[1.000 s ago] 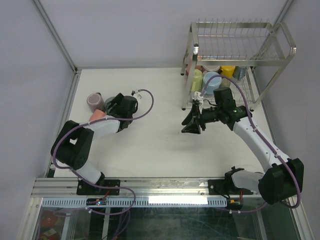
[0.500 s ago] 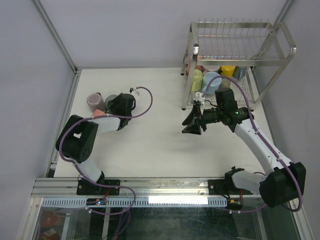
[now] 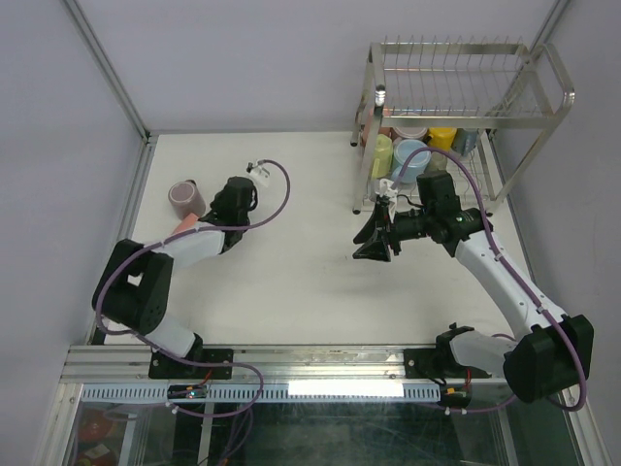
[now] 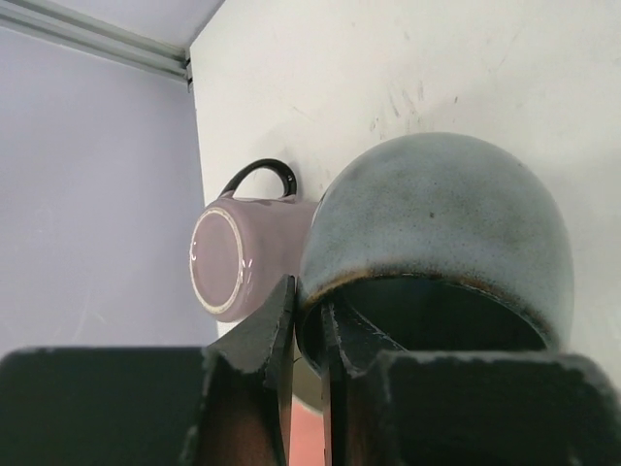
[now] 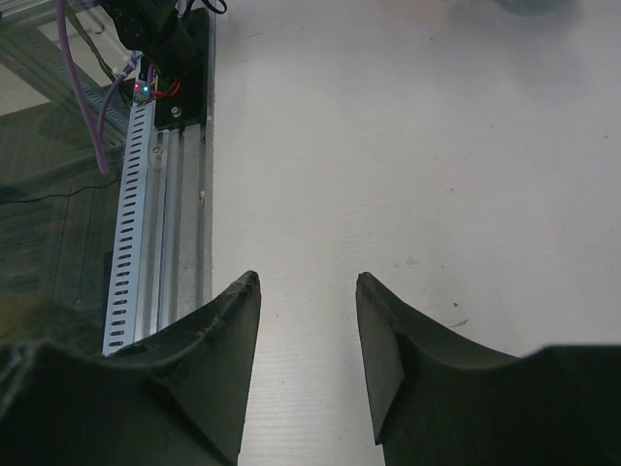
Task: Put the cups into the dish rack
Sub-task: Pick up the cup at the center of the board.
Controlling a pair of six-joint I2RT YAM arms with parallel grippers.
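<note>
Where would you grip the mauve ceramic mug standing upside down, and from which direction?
Probably across the round body of the mauve ceramic mug, near its base, from above: the base faces up and the mouth end rests on the table.

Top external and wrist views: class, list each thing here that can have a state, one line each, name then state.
left end effector, shut on the grey-blue cup's rim
grey-blue cup, gripped at its rim
mauve cup, standing upside down
right end effector, open, holding nothing
dish rack, lower shelf loaded with several cups
</note>
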